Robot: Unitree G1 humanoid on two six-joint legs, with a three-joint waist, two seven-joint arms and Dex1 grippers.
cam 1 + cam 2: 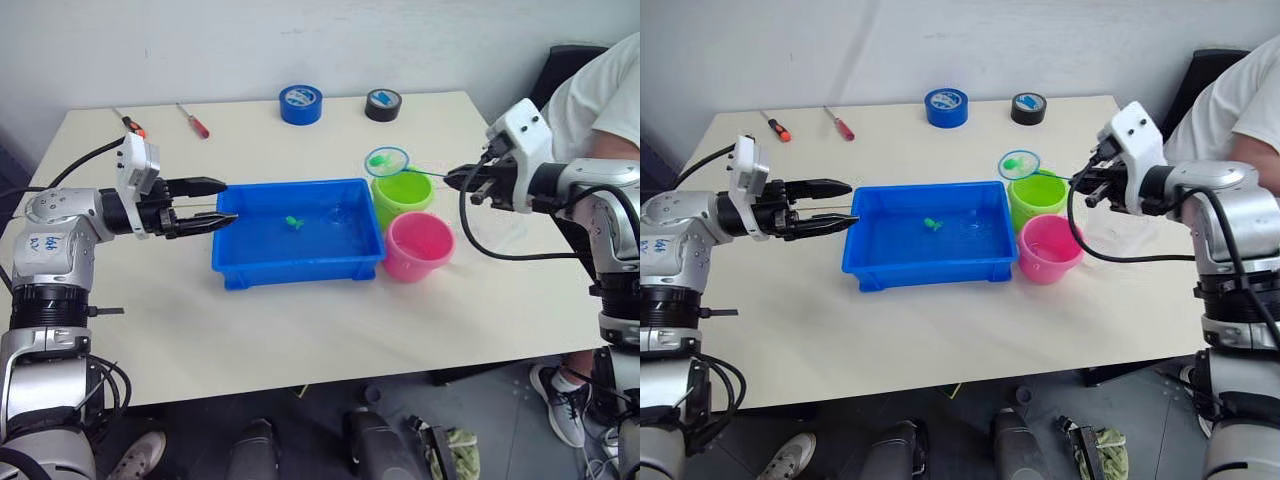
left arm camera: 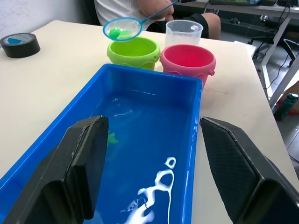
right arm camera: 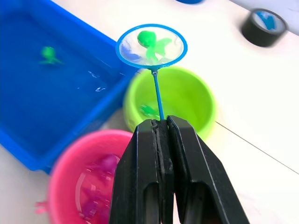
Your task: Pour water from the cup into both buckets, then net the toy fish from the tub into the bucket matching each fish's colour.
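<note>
Net (image 3: 152,45) with green fish (image 3: 153,45) above green bucket's (image 3: 196,100) far rim.

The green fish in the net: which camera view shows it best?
The right wrist view: the green fish lies plainly inside the net, above the green bucket. The left wrist view shows it as a small green blob; both eye views show a tiny speck.

Tub (image 1: 299,262) at frame centre on worktop (image 1: 300,330); one fish (image 1: 294,222) inside. Two buckets (image 1: 402,195) (image 1: 418,246) touching tub's right end, one behind the other. Net (image 1: 387,160) above rear bucket. Two tape rolls (image 1: 300,104) (image 1: 383,104) upper centre; screwdrivers (image 1: 193,120) upper left.
</note>
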